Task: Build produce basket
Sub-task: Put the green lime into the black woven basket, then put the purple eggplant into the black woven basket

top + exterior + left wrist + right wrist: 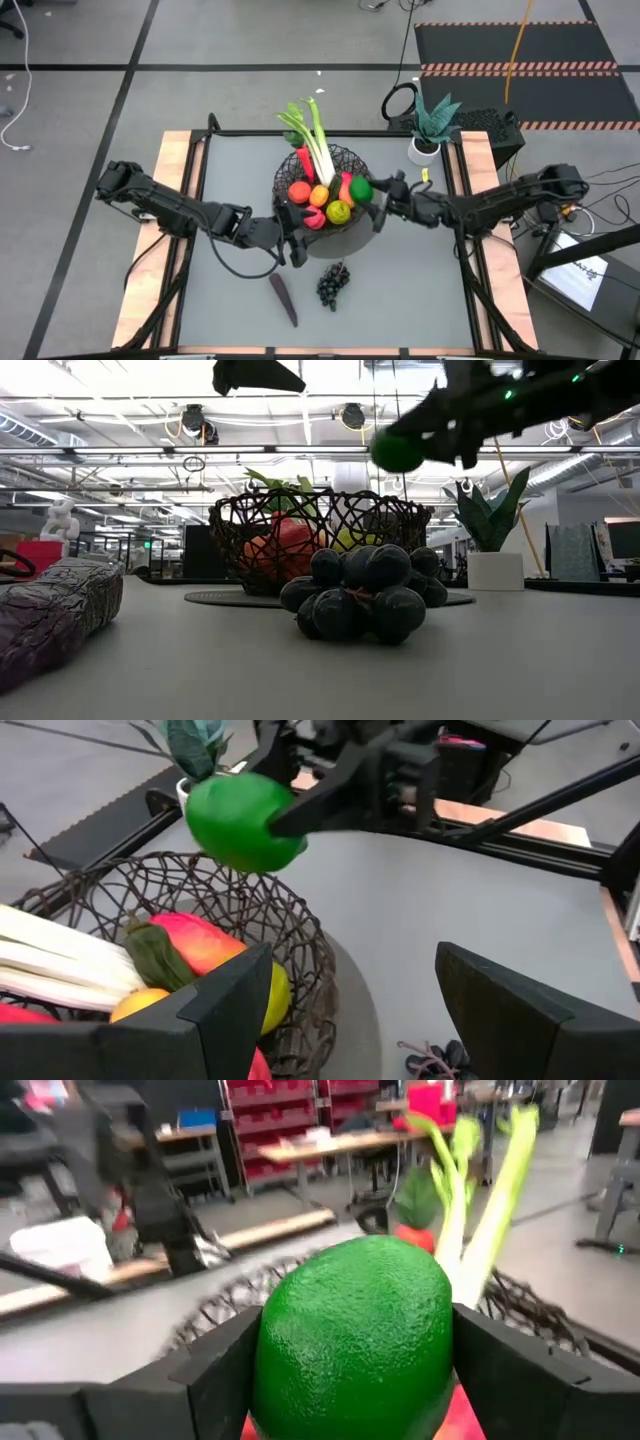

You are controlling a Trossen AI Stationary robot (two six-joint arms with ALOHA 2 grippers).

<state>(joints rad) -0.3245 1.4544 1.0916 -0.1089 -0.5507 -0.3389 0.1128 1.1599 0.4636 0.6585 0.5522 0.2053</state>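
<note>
The black wire basket (345, 160) stands on a dark round mat at the table's middle. It holds a leek (318, 140) and red, orange and yellow-green fruits. My right gripper (366, 190) is shut on a green fruit (358, 186) over the basket's right rim; the fruit also shows in the low view (398, 452). My left gripper (292, 236) is open and empty at the basket's near-left side, its fingers (230, 1000) wide apart. Dark grapes (333, 283) and a purple eggplant (283, 298) lie on the table nearer the front edge. My right gripper pinches the green fruit between its two fingers, on two opposite sides (275, 1360). The fingers (215, 1365) come about level from the table's right. The fruit is lifted clear, above the basket's right rim (415, 510).
A teal potted plant in a white pot (428, 128) stands at the table's far right corner. The grapes (365, 595) and the eggplant (50, 615) lie between the basket and the front edge. Bare table lies to the basket's left and right.
</note>
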